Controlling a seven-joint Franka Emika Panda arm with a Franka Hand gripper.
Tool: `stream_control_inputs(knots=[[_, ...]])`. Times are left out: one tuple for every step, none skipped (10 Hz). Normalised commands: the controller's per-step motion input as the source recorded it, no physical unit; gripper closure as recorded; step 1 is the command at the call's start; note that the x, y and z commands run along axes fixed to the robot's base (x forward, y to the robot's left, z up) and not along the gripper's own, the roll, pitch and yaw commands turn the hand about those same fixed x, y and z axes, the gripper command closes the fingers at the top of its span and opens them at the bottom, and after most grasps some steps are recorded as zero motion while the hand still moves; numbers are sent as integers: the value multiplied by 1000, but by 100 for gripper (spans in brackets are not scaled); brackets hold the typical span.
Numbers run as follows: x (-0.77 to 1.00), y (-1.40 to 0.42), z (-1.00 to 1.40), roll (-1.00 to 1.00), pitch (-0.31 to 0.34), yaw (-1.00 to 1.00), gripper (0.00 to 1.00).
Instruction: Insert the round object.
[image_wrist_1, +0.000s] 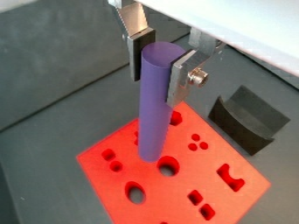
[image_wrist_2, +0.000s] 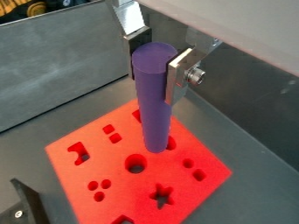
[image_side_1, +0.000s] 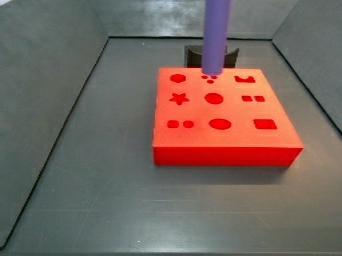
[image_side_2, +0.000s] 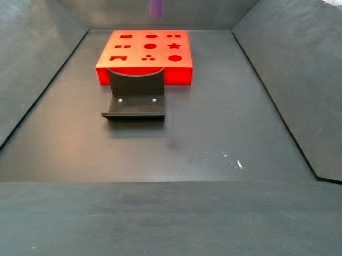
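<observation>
My gripper (image_wrist_1: 163, 66) is shut on the upper end of the round object (image_wrist_1: 152, 105), a long purple peg held upright between the silver fingers (image_wrist_1: 136, 39); both wrist views show this grip (image_wrist_2: 158, 66). The peg (image_wrist_2: 155, 101) hangs over the red block (image_wrist_1: 222, 153), which has several shaped holes. Its lower end is close to a round hole (image_wrist_1: 169, 164) (image_wrist_2: 136, 163). In a side view the peg (image_side_1: 215, 35) ends just above the far part of the block (image_side_1: 221, 140), over three small dots. The gripper itself is out of both side views.
The dark fixture (image_wrist_1: 249, 116) stands on the floor beside the red block (image_side_2: 144, 68); it also shows in both side views (image_side_2: 135, 100) (image_side_1: 231, 52). Grey walls (image_side_1: 54, 120) enclose the dark floor (image_side_2: 174, 150).
</observation>
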Motion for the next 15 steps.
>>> stream_control_inputs(knots=[[663,169,-309,126,0,337,100],[560,94,-294,199,0,394,100],[420,0,-349,330,0,383,100],[411,0,-346,364,0,366,100],[400,0,-349,403,0,374,100],[286,0,-357,334,0,303,100],[0,0,-349,189,0,11,100],[-146,0,-297,0,0,0,100],[-211,14,-300,0,0,-31,100],[-306,34,-271,-7,0,-80,100],[-200,0,-229,-23,0,-37,100],[0,-26,-237,0,0,0,100],[80,-31,-226,0,0,0,100],[97,-31,-197,0,0,20,100],[97,-63,-194,0,0,14,100]])
